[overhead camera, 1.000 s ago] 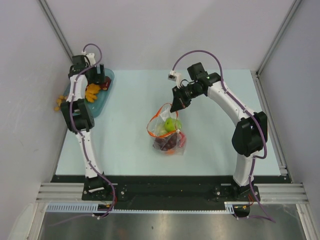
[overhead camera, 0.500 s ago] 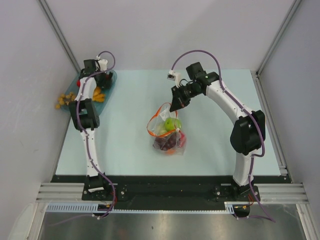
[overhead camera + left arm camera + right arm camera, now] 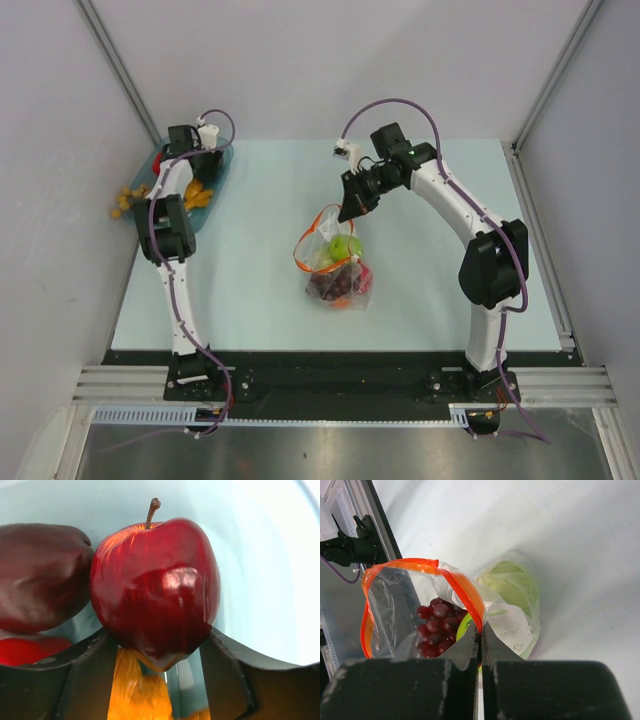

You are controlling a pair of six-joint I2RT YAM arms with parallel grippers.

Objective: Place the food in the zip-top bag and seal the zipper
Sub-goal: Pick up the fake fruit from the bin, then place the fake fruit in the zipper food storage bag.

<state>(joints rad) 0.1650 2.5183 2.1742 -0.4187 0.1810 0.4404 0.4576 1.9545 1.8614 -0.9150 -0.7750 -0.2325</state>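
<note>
The zip-top bag (image 3: 335, 270) stands mid-table with its mouth open. It holds a green apple (image 3: 343, 247), dark grapes (image 3: 330, 285) and something orange. My right gripper (image 3: 349, 213) is shut on the red-orange zipper (image 3: 460, 587) at the bag's far edge and holds it up. In the right wrist view the right gripper (image 3: 480, 630) pinches the strip, with grapes (image 3: 437, 625) and a green apple (image 3: 512, 587) below. My left gripper (image 3: 200, 165) is over the teal tray (image 3: 218, 178). In the left wrist view its fingers (image 3: 85, 675) press both sides of a red apple (image 3: 155, 580).
In the tray (image 3: 260, 555), a dark maroon fruit (image 3: 40, 575) lies against the apple's left side, with a red piece (image 3: 25, 650) and orange food (image 3: 135, 690) nearer. A yellow-orange item (image 3: 125, 200) lies off the table's left edge. Walls stand close on both sides.
My left arm has come down over the tray and settled around the red apple. The right gripper has kept hold of the bag's zipper, almost still.
</note>
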